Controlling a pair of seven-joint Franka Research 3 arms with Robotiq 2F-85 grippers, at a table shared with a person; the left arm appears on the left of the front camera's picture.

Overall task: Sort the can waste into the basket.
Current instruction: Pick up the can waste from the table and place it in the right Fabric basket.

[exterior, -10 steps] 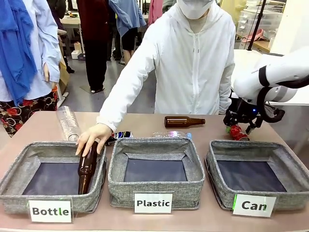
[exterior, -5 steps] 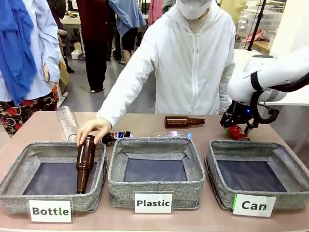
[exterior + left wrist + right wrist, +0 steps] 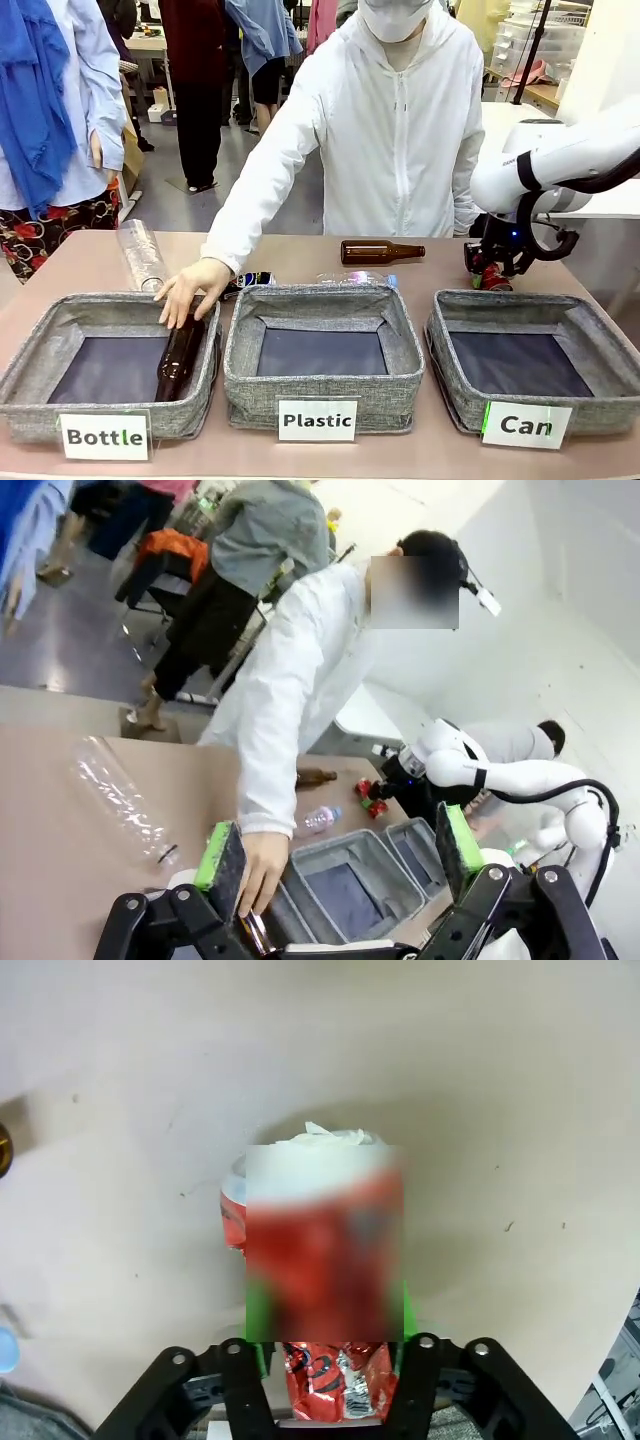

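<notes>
On the table behind the "Can" basket (image 3: pixel 442 335) lies the crushed red can (image 3: pixel 495 280). My right gripper (image 3: pixel 489 270) is down on it. In the right wrist view the green pads (image 3: pixel 258 1322) press both sides of the red can (image 3: pixel 325 1260), so the right gripper (image 3: pixel 330 1315) is shut on it. A dark crushed can (image 3: pixel 256 279) lies behind the middle bin, near the person's hand (image 3: pixel 190 288). My left gripper (image 3: pixel 340 845) hangs open high over the table's left side, nothing between its pads (image 3: pixel 222 855).
The person's hand rests on a brown bottle (image 3: pixel 180 360) leaning in the "Bottle" bin (image 3: pixel 30 360). The "Plastic" bin (image 3: pixel 240 350) stands in the middle. Another brown bottle (image 3: pixel 380 252), a small clear bottle (image 3: pixel 355 278) and a large clear bottle (image 3: pixel 140 255) lie behind the bins.
My right gripper has come down a little and closed on the red can. The person has lowered the brown bottle a little in the "Bottle" bin.
</notes>
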